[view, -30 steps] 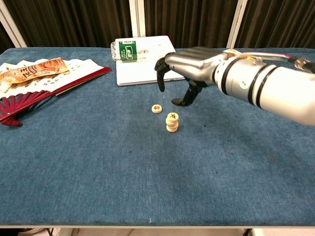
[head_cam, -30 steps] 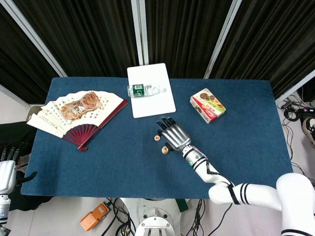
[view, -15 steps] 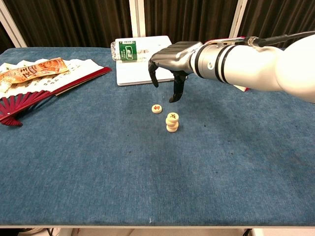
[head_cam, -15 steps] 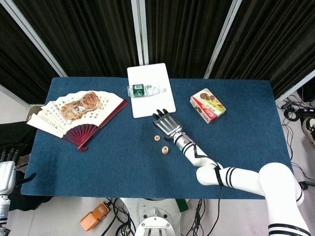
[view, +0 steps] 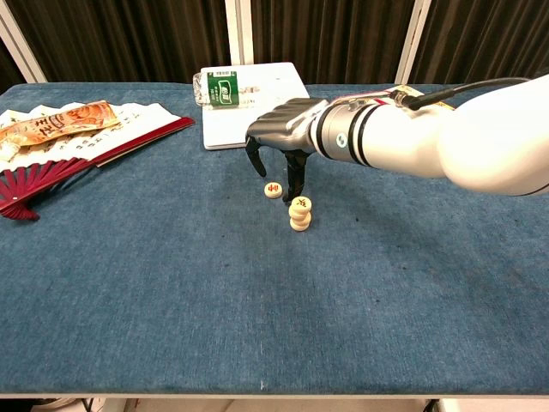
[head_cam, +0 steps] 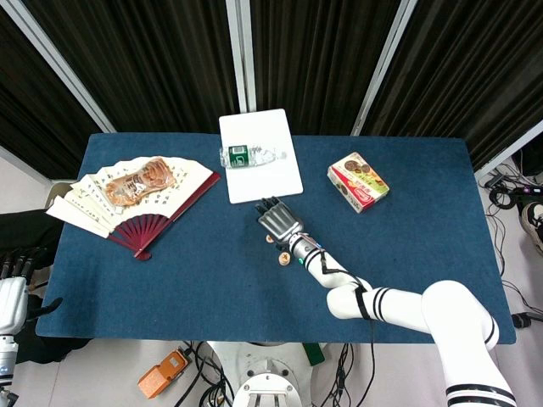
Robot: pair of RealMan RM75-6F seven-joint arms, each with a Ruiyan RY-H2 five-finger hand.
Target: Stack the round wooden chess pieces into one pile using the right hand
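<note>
A small pile of round pale wooden chess pieces [view: 300, 215] already stands on the blue cloth-covered surface [view: 171, 283], near its middle; it looks about three pieces high. One loose round wooden piece with a red character [view: 273, 190] lies flat just beside the pile, apart from it. The right hand [view: 279, 137] hangs above this loose piece with fingers spread downward and grasping nothing. By my judgement most of the stacking is done: what remains is to pinch the last piece and set it atop the pile. The left hand [head_cam: 10, 301] rests off the surface's edge, its fingers too small to read.
</note>
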